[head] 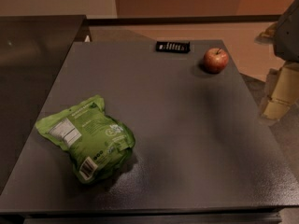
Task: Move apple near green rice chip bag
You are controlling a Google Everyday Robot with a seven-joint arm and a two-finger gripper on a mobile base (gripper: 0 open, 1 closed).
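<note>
- Camera view: a dark grey tabletop (187,139) filled most of the scene, seen from above and in front.
- The apple (215,59) stood at about 1 o'clock on the tabletop, close to the far right corner. It was upright with its short stem pointing up, red with a yellowish patch on top.
- The green chip bag (86,136) lay flat at about 8 o'clock, near the left edge. It was puffy, and its long side ran from 10 o'clock to 5 o'clock.
- The bag's white nutrition label sat at its 10 o'clock end and its barcode at its 6 o'clock end, both facing up.
- The apple and the bag were well apart, with the apple toward 2 o'clock from the bag and bare tabletop between them.
- A small black strip (173,46) with white marks lay at 12 o'clock by the far edge, near the apple on its 9 o'clock side but not touching it.
- The gripper (280,94) hung at 3 o'clock, past the right edge of the tabletop. It showed as cream-coloured blocks under a grey arm part, and it touched nothing.
- The gripper's grasp stood fully open.
- A darker, shinier surface (32,55) adjoined the tabletop at 10 o'clock.
</note>
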